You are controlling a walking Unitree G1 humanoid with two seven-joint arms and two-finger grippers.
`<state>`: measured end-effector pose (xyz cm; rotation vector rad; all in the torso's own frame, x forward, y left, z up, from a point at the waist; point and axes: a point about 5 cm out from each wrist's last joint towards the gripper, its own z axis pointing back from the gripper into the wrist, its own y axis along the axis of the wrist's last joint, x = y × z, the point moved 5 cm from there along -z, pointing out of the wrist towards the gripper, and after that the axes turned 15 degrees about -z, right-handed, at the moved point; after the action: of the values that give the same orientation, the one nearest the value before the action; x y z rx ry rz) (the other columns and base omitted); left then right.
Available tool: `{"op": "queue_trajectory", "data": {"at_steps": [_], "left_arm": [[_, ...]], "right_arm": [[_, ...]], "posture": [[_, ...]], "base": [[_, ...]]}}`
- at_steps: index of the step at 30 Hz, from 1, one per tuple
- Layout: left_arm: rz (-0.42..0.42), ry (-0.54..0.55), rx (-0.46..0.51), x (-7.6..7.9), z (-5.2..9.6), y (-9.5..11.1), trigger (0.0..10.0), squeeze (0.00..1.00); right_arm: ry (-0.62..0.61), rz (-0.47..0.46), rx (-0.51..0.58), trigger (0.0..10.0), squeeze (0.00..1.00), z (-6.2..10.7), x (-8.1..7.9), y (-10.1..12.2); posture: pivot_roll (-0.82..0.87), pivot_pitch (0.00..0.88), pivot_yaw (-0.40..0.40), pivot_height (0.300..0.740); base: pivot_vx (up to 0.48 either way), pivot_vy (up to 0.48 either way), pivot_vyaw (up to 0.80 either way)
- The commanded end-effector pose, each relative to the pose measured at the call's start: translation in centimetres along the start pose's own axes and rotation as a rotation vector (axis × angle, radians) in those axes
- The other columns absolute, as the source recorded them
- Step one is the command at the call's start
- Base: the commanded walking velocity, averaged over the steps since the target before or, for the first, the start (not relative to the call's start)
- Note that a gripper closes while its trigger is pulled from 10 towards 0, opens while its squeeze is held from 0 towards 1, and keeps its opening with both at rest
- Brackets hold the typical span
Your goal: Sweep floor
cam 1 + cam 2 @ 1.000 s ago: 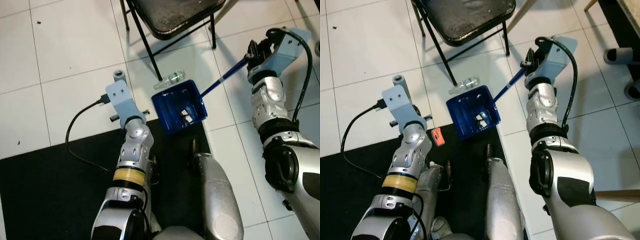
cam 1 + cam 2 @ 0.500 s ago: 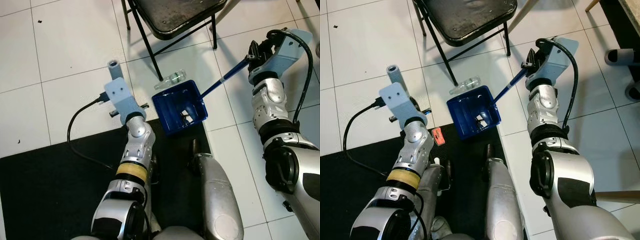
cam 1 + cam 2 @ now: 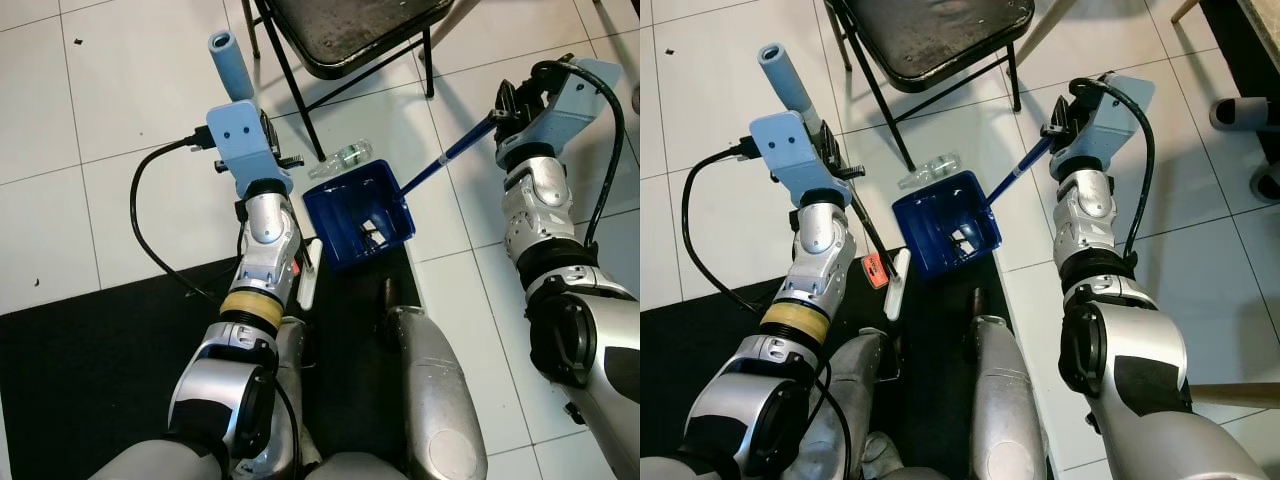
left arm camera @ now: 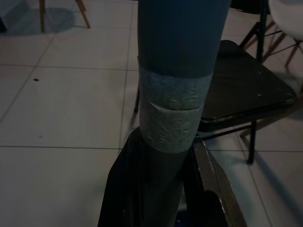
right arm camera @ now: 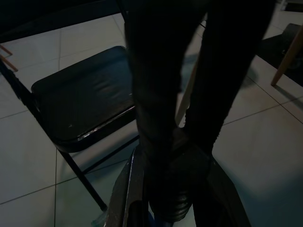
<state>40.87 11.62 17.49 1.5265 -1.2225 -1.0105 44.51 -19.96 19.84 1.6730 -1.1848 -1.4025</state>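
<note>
Nearest, on the black mat (image 3: 90, 370) edge: broom head (image 3: 896, 284), shaft rising to 11 o'clock, left gripper (image 3: 830, 155) clamped on the taped handle (image 4: 173, 109). Just beyond, at 1 o'clock from the head: blue dustpan (image 3: 360, 213), mouth toward 8. Clear bottle (image 3: 340, 157) lying at its far rim, long axis 8 to 2, left arm nearer. Right gripper (image 3: 508, 108) closed on the dustpan handle (image 3: 445, 158), elbow bent.

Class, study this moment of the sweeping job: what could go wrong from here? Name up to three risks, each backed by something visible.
1. The clear bottle lies just outside the blue dustpan, beside the chair leg; a sweep may roll it under the chair.
2. The left gripper holds the broom handle close to that chair; it could snag.
3. The right gripper holds the dustpan tilted; contents may spill.
</note>
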Motion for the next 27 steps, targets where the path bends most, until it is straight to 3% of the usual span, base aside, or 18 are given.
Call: {"op": "queue_trajectory", "data": {"at_steps": [1, 4, 5, 6, 10, 11, 13, 17, 20, 21, 25, 27], "left_arm": [[0.084, 0.006, -0.048, 0.6, 1.1, -1.1, 10.0, 0.00], [0.183, -0.045, -0.060, 2.6, 1.3, -0.4, 10.0, 0.00], [0.172, -0.098, -0.054, 3.4, 1.4, -0.1, 10.0, 0.00], [0.100, -0.208, -0.032, 4.4, 1.4, 0.5, 10.0, 0.00], [0.032, -0.262, -0.044, 3.9, 0.9, 0.7, 10.0, 0.00], [0.033, -0.225, -0.025, 2.8, 0.3, 1.3, 10.0, 0.00], [0.036, -0.196, -0.008, 1.9, -0.2, 1.8, 10.0, 0.00], [0.025, 0.044, 0.175, -4.5, -2.8, 5.6, 10.0, 0.00], [-0.025, 0.162, 0.206, -8.0, -3.5, 6.5, 10.0, 0.00], [-0.025, 0.162, 0.206, -8.0, -3.5, 6.5, 10.0, 0.00], [-0.070, 0.267, 0.222, -11.5, -3.8, 6.7, 10.0, 0.00], [-0.085, 0.271, 0.221, -11.9, -3.8, 6.6, 10.0, 0.00]], "right_arm": [[-0.051, -0.013, -0.133, 10.0, 0.00, 1.7, 1.5, -3.8], [-0.052, -0.015, -0.135, 10.0, 0.00, 1.7, 1.6, -3.8], [-0.052, -0.016, -0.135, 10.0, 0.00, 1.7, 1.6, -3.8], [-0.053, -0.018, -0.134, 10.0, 0.00, 1.7, 1.6, -3.8], [-0.053, -0.019, -0.132, 10.0, 0.00, 1.6, 1.6, -3.6], [-0.052, -0.020, -0.130, 10.0, 0.00, 1.6, 1.6, -3.6], [-0.052, -0.020, -0.129, 10.0, 0.00, 1.6, 1.6, -3.5], [-0.049, -0.020, -0.126, 10.0, 0.00, 1.5, 1.5, -3.4], [-0.045, -0.020, -0.127, 10.0, 0.00, 1.5, 1.4, -3.4], [-0.045, -0.020, -0.127, 10.0, 0.00, 1.5, 1.4, -3.4], [-0.038, -0.020, -0.131, 10.0, 0.00, 1.5, 1.3, -3.5], [-0.036, -0.020, -0.132, 10.0, 0.00, 1.5, 1.3, -3.6]], "posture": [[0.08, 0.488, 0.028, 0.740], [0.08, 0.489, 0.026, 0.740], [0.08, 0.489, 0.027, 0.740], [0.08, 0.488, 0.028, 0.740], [0.08, 0.486, 0.029, 0.740], [0.08, 0.483, 0.028, 0.740], [0.08, 0.482, 0.027, 0.740], [0.08, 0.482, 0.023, 0.740], [0.08, 0.484, 0.020, 0.740], [0.08, 0.484, 0.020, 0.740], [0.07, 0.484, 0.014, 0.740], [0.07, 0.484, 0.014, 0.740]], "base": [[0.000, 0.000, 0.00], [0.000, 0.000, 0.00], [0.000, 0.000, 0.00], [0.000, 0.000, 0.00], [0.000, 0.000, 0.00], [0.000, 0.000, 0.00], [0.000, 0.000, 0.00], [0.000, 0.000, 0.00], [0.000, 0.000, 0.00], [0.000, 0.000, 0.00], [0.000, 0.000, 0.00], [0.000, 0.000, 0.00]]}}
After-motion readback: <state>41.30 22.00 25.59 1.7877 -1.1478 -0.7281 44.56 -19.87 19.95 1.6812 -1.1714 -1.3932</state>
